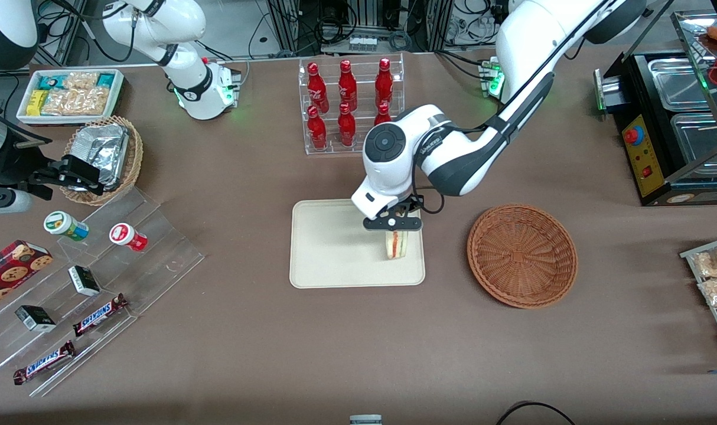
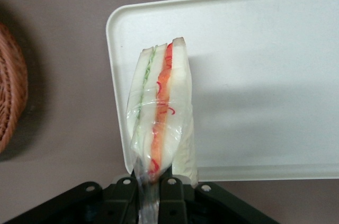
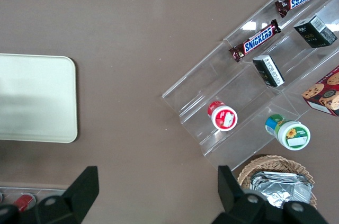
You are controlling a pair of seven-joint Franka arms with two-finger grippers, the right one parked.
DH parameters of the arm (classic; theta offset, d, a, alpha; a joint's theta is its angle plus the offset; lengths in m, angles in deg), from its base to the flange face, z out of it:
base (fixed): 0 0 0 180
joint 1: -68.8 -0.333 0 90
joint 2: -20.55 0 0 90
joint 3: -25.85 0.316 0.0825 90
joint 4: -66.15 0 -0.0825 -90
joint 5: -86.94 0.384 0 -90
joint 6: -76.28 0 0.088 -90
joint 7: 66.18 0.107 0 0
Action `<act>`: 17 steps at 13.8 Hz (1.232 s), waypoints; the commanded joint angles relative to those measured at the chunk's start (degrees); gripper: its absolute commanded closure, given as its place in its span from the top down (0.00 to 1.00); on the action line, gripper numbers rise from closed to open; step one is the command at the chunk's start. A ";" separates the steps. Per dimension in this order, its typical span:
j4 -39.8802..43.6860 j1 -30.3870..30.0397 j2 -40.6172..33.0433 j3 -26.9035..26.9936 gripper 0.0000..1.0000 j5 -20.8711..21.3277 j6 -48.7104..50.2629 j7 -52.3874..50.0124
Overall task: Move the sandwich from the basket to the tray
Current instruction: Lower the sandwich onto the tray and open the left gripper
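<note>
In the wrist view the basket (image 2: 9, 86) is cut off at the frame edge with only a sliver of its rim showing, the tray (image 2: 254, 75) runs out of frame, and the end effector (image 2: 154, 186) pinching the sandwich (image 2: 159, 113) has its fingertips hidden under the wrapping.

The front view looks steeply down from high up, facing the robots across the whole table — the tray (image 1: 335, 260) near its middle, the basket (image 1: 522, 255) beside it toward the working arm's end. The left wrist view sits close above the gripper (image 2: 154, 181), looking down along its fingers at the sandwich (image 2: 159, 110) and one end of the tray (image 2: 254, 75), with a sliver of basket (image 2: 10, 86). The right wrist view looks straight down from higher up — it shares the tray (image 3: 37, 99) with both others, and the acrylic display steps (image 3: 254, 75) with the front view.
</note>
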 commanded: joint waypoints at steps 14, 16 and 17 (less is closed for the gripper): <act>6.57 3.33 8.89 0.22 0.00 10.37 -0.65 -6.45; 6.49 3.33 9.33 0.22 0.00 10.37 -2.41 -6.72; 6.57 3.33 9.77 0.22 0.00 10.90 -2.50 -6.81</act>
